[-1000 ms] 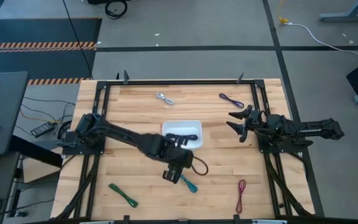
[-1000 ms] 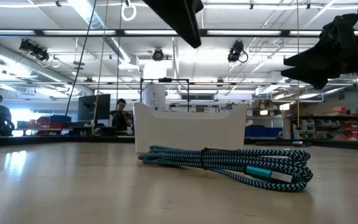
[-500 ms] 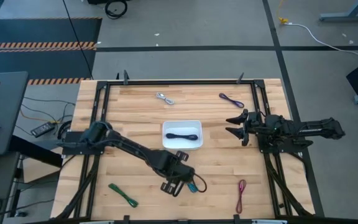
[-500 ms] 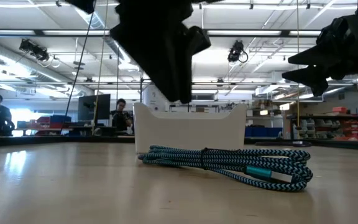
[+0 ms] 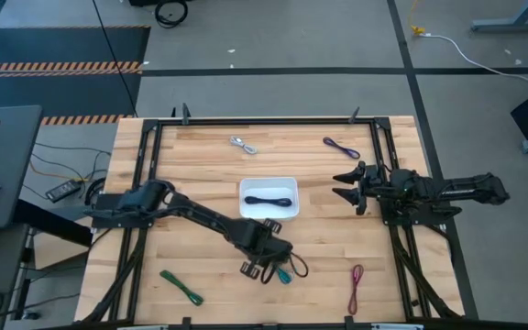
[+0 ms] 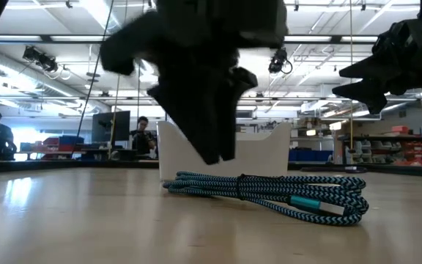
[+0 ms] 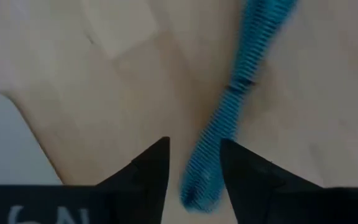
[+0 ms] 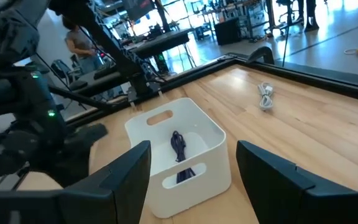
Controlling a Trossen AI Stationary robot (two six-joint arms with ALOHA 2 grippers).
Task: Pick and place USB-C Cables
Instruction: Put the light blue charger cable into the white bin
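Teal cable (image 5: 283, 272) lies on the wooden table (image 5: 191, 174) toward its front edge, in front of the white bin (image 5: 269, 198), and the left gripper (image 5: 266, 269) is low over one end of it. In the left wrist view its two dark fingers (image 7: 148, 169) are spread, with the cable's end (image 7: 211, 163) between their tips and not pinched. One purple cable (image 5: 269, 199) already rests inside the bin. The green cable (image 5: 181, 286) sits near the front left corner, the dark red cable (image 5: 356, 287) near the front right, the silver-white cable (image 5: 243, 144) and a second purple cable (image 5: 341, 147) by the far edge. The right gripper (image 5: 344, 184) waits at the right side, fingers parted and empty.
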